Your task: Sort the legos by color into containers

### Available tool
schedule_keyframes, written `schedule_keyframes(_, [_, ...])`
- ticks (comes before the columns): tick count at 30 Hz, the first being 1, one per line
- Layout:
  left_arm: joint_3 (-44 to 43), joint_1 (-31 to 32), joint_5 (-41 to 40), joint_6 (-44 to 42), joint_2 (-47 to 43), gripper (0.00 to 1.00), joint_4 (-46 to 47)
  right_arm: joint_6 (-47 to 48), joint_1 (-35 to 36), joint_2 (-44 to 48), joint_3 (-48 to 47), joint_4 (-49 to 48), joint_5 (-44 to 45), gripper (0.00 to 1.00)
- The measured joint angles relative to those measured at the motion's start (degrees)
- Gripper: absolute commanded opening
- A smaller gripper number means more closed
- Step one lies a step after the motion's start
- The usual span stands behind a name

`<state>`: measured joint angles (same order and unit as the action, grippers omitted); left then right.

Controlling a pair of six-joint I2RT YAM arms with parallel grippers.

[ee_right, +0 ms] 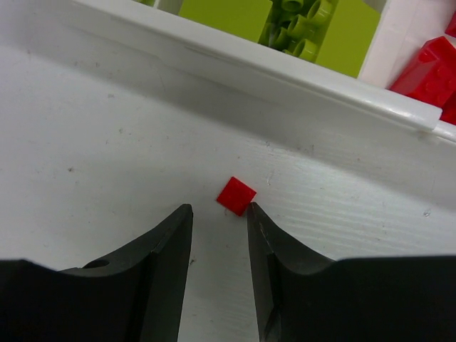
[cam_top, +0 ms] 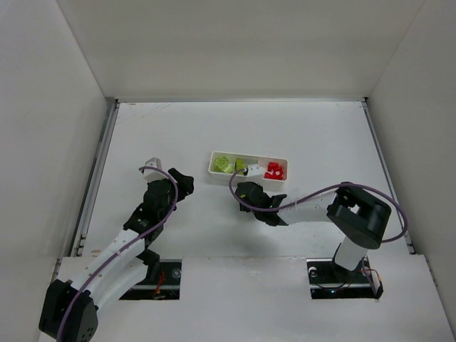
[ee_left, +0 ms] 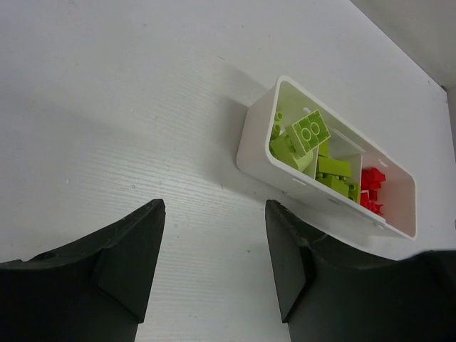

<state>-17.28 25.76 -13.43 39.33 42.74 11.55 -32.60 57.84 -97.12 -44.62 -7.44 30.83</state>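
Nearest, the right gripper (ee_right: 219, 211) hangs low over the tabletop (ee_right: 92, 157), its jaws slightly parted and gripping nothing. Just beyond their tips a lone flat red brick (ee_right: 236, 195) lies on the tabletop. It is turned so that one corner points back at the gap, and it sits near the tray's outer wall without touching it. Behind it runs the white tray (ee_right: 235, 68), cut off at both sides in the right wrist view. In the top view the right arm hides this brick. The left gripper (ee_left: 214, 206) sits off the tray's left end, not touching it, with its jaws partly open and empty. The tray's long axis runs left to right across the tabletop. Green bricks (ee_left: 310, 132) lie in its left and middle compartments in a jumble that is hard to count. Red bricks (ee_left: 370, 182) sit in the right one.
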Motion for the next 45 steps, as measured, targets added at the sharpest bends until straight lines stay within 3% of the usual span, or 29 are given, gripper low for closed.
schedule_keyframes(16, [0.02, -0.37, 0.2, 0.02, 1.01, 0.56, 0.66, -0.79, 0.37, -2.6, -2.05, -0.59, 3.04, 0.39])
schedule_keyframes(34, [0.02, -0.5, 0.42, 0.0, 0.11, 0.55, 0.66, -0.44, 1.07, -3.48, -2.25, -1.84, 5.35, 0.21])
schedule_keyframes(45, [0.15, -0.74, 0.57, 0.07, -0.07, 0.58, 0.68, -0.72, 1.99, 15.32, 4.31, 0.52, 4.76, 0.21])
